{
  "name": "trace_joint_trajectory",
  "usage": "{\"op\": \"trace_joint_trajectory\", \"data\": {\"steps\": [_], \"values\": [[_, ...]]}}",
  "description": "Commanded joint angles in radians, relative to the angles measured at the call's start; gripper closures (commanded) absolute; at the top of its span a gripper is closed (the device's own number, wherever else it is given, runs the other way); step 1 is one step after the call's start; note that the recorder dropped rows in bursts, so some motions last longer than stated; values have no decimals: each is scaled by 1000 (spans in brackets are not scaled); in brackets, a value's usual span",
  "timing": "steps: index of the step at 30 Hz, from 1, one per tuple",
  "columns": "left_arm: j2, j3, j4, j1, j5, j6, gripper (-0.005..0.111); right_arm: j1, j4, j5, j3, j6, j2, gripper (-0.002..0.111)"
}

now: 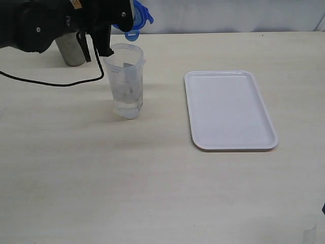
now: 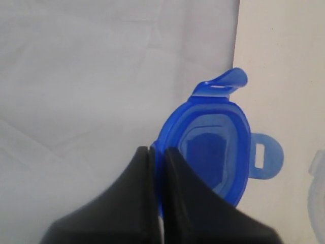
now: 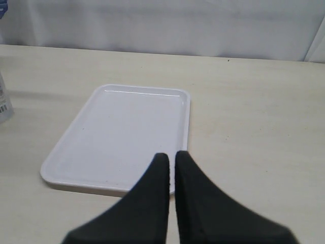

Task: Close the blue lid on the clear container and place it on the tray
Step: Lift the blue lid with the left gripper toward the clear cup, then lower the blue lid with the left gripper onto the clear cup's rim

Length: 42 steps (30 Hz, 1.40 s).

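The left gripper (image 2: 157, 150) is clamped on the rim of the blue lid (image 2: 213, 147), which is held tilted just above the uncovered clear container (image 1: 127, 81). The tray (image 1: 231, 109) lies well apart from that container. Lid fitting is judged in hand: the lid must be levelled and lowered squarely onto the mouth.

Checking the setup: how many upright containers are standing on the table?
2. The clear container stands left of the tray; a grey cup stands farther back-left, partly hidden by the left arm, which may hide more.
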State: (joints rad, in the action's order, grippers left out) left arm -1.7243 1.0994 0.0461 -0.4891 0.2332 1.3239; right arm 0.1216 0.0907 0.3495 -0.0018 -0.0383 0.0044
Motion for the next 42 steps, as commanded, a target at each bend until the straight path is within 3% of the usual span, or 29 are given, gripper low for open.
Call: {"op": "trace_joint_trajectory", "data": {"steps": [1,12,19,22,29,42], "values": [[50,2,0,-6,-30,15,107,-6,4,-3,2,-1,-4,104],[169,-102,0,-6,-15,71,107,-6,4,-3,2,-1,-4,104],[187,-110,104,-6,-9,71,107,-6,4,-3,2,-1,-4,104],[166,-108,228,-6,52,71,107,-6,4,-3,2,-1,-4,104],[74,-108,266,-6,172,117,107,-6,4,-3,2,-1,-4,104],[86,-108,273,-7,49,144,107,-6,4,-3,2,-1,-4,104]]}}
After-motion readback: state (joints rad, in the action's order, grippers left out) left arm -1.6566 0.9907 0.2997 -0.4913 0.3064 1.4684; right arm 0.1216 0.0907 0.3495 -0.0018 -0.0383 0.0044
